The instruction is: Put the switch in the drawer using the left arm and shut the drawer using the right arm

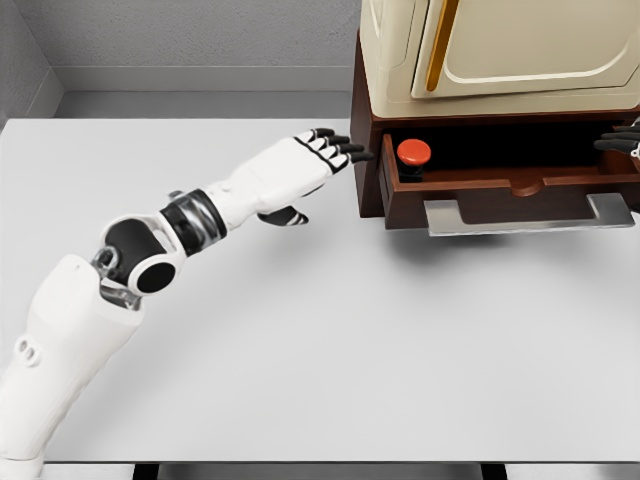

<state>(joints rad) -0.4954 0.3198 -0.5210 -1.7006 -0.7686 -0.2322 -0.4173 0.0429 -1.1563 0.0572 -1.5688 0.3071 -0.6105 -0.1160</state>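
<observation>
The switch (pixel 413 154), a black base with a red round button, sits inside the left end of the brown drawer (pixel 500 193). That drawer stands pulled out from the cabinet, its grey handle (pixel 528 216) facing me. My left hand (pixel 318 160) hovers just left of the drawer's corner, fingers stretched out and empty, the black fingertips (pixel 350 149) nearly touching the cabinet side. Only dark fingertips of my right hand (pixel 622 142) show at the right edge, beside the drawer's far end.
The drawer belongs to a dark wooden cabinet (pixel 366 130) with a cream upper unit (pixel 500 50) and a gold handle. It stands at the back right of the white table (pixel 320 340). A grey wall runs behind.
</observation>
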